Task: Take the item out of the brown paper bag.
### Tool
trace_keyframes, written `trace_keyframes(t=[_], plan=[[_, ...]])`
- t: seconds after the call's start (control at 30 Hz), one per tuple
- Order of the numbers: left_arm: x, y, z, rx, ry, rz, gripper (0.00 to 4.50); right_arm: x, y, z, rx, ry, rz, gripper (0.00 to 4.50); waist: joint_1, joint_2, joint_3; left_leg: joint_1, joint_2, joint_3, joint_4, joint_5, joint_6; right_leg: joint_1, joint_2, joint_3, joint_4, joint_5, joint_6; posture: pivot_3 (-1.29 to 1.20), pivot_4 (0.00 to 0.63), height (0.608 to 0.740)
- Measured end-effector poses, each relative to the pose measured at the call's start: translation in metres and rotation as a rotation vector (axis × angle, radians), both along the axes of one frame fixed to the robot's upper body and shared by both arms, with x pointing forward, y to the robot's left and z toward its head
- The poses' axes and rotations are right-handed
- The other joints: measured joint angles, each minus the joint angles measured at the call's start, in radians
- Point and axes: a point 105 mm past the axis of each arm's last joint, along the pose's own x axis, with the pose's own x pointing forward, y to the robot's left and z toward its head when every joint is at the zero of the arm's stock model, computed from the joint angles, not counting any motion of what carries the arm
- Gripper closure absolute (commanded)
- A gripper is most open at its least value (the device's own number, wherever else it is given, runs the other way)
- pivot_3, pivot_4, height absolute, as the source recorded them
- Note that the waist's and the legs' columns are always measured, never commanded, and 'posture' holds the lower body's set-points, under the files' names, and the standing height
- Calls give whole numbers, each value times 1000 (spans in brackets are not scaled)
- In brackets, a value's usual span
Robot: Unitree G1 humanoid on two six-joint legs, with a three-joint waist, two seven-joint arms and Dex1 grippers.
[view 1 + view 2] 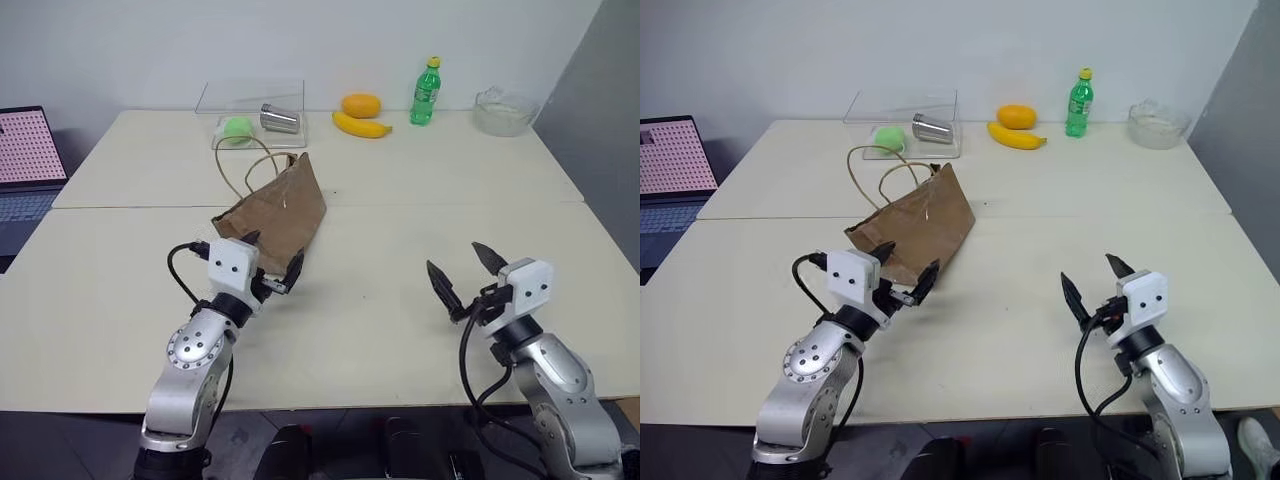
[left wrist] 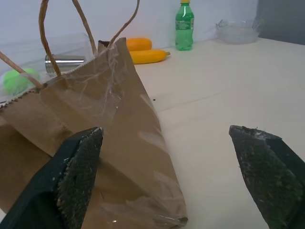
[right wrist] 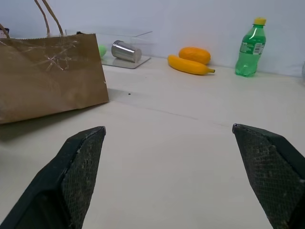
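The brown paper bag (image 1: 278, 208) stands upright on the cream table (image 1: 400, 190), its beige cord handles (image 1: 243, 158) looping toward the far side. The item is hidden. My left gripper (image 1: 270, 262) stands open right at the bag's near edge, one finger (image 2: 78, 171) in front of the paper, nothing between the fingers. My right gripper (image 1: 466, 270) is open too, well to the right of the bag over bare table, holding nothing. From the right wrist view the bag (image 3: 50, 74) shows from the side.
At the back stand a clear tray (image 1: 255, 110) with a green ball (image 1: 238, 128) and a steel cup (image 1: 281, 119), an orange (image 1: 361, 105), a banana (image 1: 361, 125), a green bottle (image 1: 426, 92) and a glass bowl (image 1: 505, 111). A laptop (image 1: 25, 165) sits left.
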Motion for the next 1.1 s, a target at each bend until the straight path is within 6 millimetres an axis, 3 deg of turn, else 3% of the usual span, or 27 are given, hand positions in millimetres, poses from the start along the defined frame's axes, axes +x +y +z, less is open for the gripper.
trace_keyframes(t=[0.77, 1.1], plan=[[1, 6, 6, 21, -27, 71, 46, 13, 7, 5, 6, -20, 35, 0, 0, 0, 0, 0, 0, 0, 0, 0, 0, 0, 0, 0, 0, 0, 0, 0, 150, 740], [-2, 11, 20, 13, -64, 114, 46, 16, 19, 16, 20, -48, 105, 0, 0, 0, 0, 0, 0, 0, 0, 0, 0, 0, 0, 0, 0, 0, 0, 0, 150, 740]])
